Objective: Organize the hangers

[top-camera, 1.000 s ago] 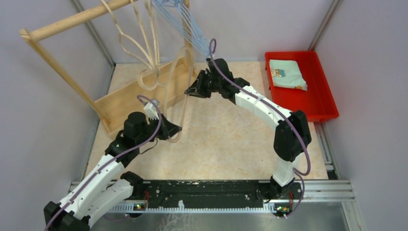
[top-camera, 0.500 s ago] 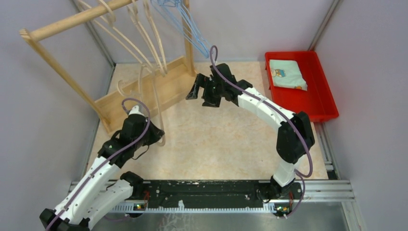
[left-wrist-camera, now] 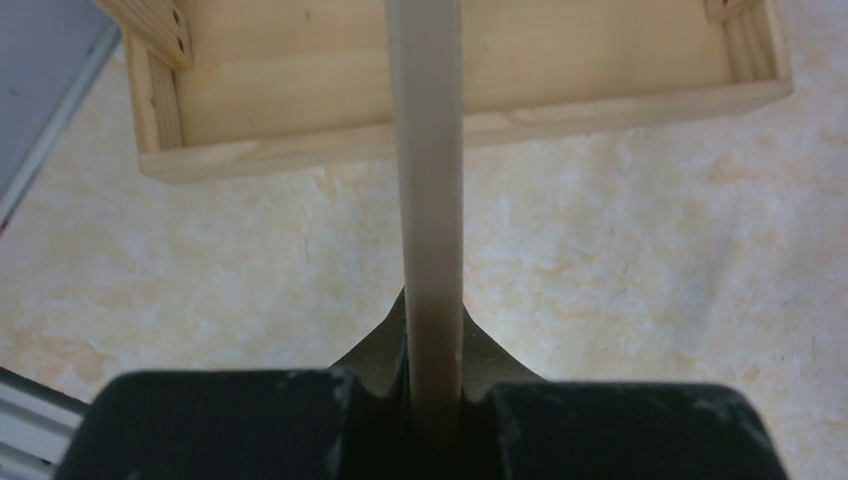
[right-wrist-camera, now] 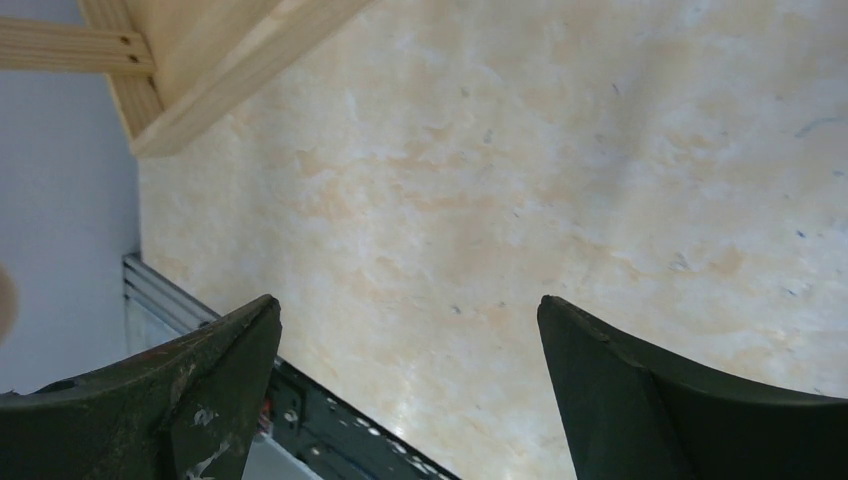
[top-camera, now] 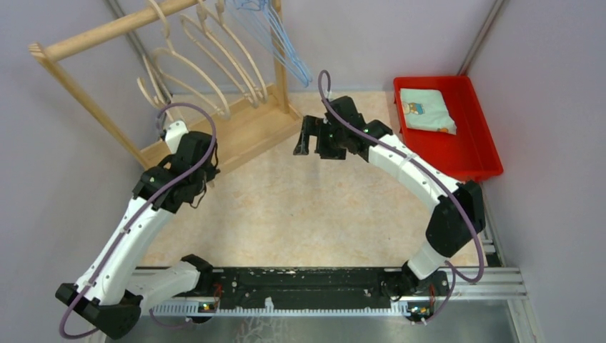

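Precariously, near the far-left corner, my left gripper pinches a beige hanger; snagging the wooden rack could twist it free.

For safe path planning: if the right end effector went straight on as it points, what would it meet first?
Probably the beige marbled tabletop; nothing else shows between the fingers of the open right end effector. The light wooden rack base lies aside.

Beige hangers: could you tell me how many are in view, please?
4. Left hanger, middle hanger and right hanger hang on the rail; a fourth hanger sits in the left tool. Others may be hidden.
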